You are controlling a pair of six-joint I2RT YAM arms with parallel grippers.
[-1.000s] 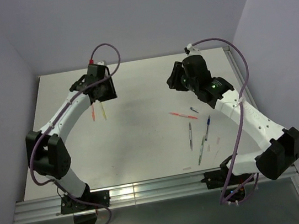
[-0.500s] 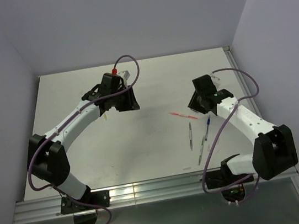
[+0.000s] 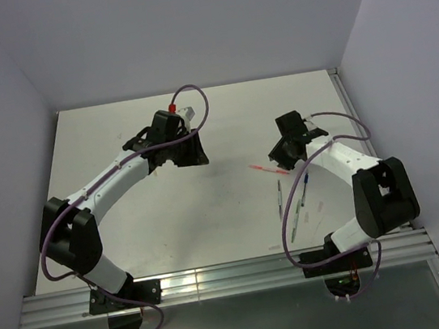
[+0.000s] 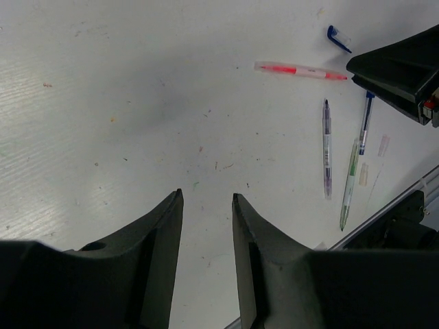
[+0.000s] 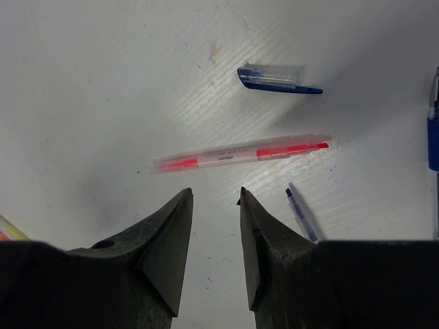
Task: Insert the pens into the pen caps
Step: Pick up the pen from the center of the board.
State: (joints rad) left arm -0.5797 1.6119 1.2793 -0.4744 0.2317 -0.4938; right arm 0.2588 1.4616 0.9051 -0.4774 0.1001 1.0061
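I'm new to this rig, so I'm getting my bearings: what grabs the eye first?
A red-pink pen lies flat on the white table just ahead of the open right gripper, a blue cap beyond it. Three more pens lie close together toward the near edge, and the left gripper hangs open off to the left.

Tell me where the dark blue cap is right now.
In the right wrist view, the dark blue cap lies on the right side of the table, just beyond the red-pink pen, ahead of the open right claw.
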